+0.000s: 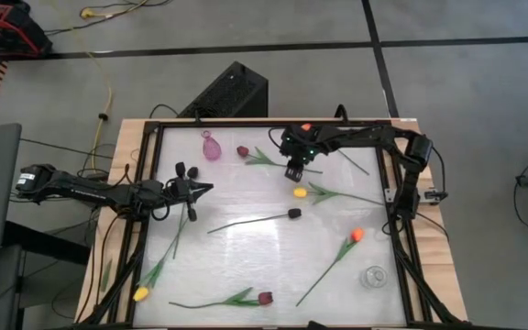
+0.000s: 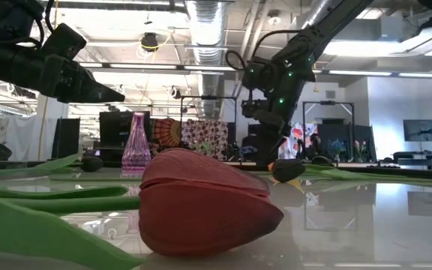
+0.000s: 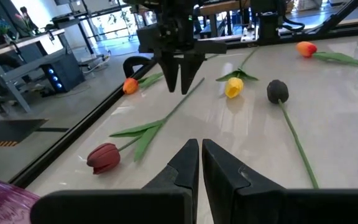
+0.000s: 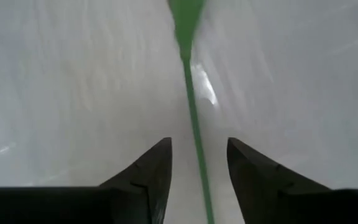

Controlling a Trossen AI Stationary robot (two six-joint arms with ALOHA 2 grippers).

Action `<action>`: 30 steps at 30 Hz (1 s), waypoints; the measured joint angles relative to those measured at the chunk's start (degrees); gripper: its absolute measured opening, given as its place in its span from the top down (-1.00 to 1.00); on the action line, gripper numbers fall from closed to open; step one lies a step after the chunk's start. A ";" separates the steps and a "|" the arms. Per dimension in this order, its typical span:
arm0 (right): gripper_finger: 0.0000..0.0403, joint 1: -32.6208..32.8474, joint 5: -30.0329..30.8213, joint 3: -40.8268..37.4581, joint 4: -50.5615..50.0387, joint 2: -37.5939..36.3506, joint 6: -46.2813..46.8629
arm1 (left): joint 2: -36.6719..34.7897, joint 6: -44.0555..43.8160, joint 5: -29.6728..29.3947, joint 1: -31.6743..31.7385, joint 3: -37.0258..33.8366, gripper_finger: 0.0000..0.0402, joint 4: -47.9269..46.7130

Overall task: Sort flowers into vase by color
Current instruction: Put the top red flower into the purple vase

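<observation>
Several tulips lie flat on the white table top. A dark red tulip (image 1: 242,151) lies near the pink vase (image 1: 211,147), its green stem (image 4: 193,118) running toward the table's right. My right gripper (image 1: 293,171) points down over that stem, open, one finger on each side, no touch visible. An orange tulip (image 1: 306,128) lies just beyond it. A yellow tulip (image 1: 299,192) and a dark tulip (image 1: 293,214) lie mid-table. My left gripper (image 1: 195,190) hovers shut at the table's left, holding nothing.
A clear glass vase (image 1: 374,277) stands near the table's right near corner. Another orange tulip (image 1: 357,236), a dark red one (image 1: 265,298) and a yellow one (image 1: 140,293) lie toward the near edge. A black frame (image 1: 145,183) borders the table.
</observation>
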 joint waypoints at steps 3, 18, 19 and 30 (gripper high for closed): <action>0.08 -0.74 -0.11 0.00 -0.31 0.98 -0.16 | 0.02 -0.13 0.01 -0.01 0.00 0.95 0.00; 0.82 0.45 0.66 0.56 -5.35 7.18 -1.52 | 0.01 -0.03 0.09 0.07 0.02 0.95 -1.73; 0.89 0.71 0.64 0.54 -5.80 6.79 -1.53 | 0.00 -0.01 0.09 0.07 0.02 0.95 -1.77; 0.92 1.47 -8.38 0.54 4.48 -4.07 4.01 | 0.01 -0.02 -0.66 0.07 0.02 0.95 -1.75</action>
